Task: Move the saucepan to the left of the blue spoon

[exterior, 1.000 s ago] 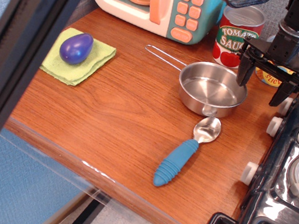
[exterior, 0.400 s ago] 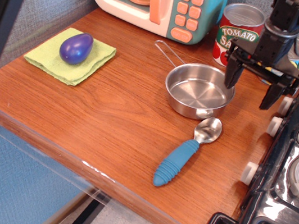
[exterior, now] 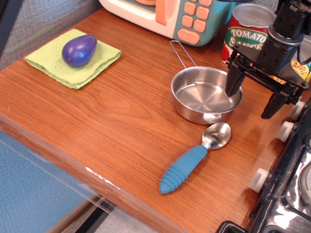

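The saucepan (exterior: 204,94), a small shiny steel pan with a thin wire loop handle pointing back-left, sits on the wooden counter (exterior: 114,116). The blue spoon (exterior: 186,166) lies just in front of it, silver bowl near the pan's front rim, ribbed handle pointing toward the front edge. My gripper (exterior: 254,93) is open and hangs at the pan's right side. Its left finger (exterior: 232,81) is at or just inside the pan's right rim. Its right finger stands outside over the wood.
A toy microwave (exterior: 162,2) stands at the back. A tomato sauce can (exterior: 246,30) and a second can (exterior: 307,58) are behind the gripper. A green cloth (exterior: 92,65) with a purple egg toy (exterior: 79,49) lies at left. A black toy stove (exterior: 306,176) borders the right.
My gripper has moved left and the saucepan has slid left with it, its handle swinging toward the back. The dark bar at the left has shifted out of the way.
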Controlling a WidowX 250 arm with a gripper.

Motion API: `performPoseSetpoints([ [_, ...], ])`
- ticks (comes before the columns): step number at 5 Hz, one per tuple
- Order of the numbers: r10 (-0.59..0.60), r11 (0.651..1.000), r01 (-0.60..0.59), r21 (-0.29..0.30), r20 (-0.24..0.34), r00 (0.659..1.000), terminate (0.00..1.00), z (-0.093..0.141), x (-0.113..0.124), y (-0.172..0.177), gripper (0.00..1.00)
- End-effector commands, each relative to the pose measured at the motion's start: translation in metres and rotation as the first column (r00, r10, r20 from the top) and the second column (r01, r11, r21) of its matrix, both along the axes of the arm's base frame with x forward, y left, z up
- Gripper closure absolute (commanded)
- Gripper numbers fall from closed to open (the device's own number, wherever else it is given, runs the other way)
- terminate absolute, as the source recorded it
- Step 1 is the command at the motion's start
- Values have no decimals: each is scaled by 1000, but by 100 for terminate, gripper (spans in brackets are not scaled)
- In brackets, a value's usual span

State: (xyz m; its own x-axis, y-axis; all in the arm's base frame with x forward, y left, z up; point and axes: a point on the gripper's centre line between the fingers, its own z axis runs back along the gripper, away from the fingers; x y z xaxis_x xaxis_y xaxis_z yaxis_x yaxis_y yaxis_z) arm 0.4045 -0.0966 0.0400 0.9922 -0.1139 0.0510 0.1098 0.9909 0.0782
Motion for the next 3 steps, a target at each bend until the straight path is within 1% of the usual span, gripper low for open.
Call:
performPoseSetpoints([
  [1,35,999,-35,4,29,999,0,7,7,8,100],
  [3,57,998,-57,40,-10,998,0,-3,6,16,100],
])
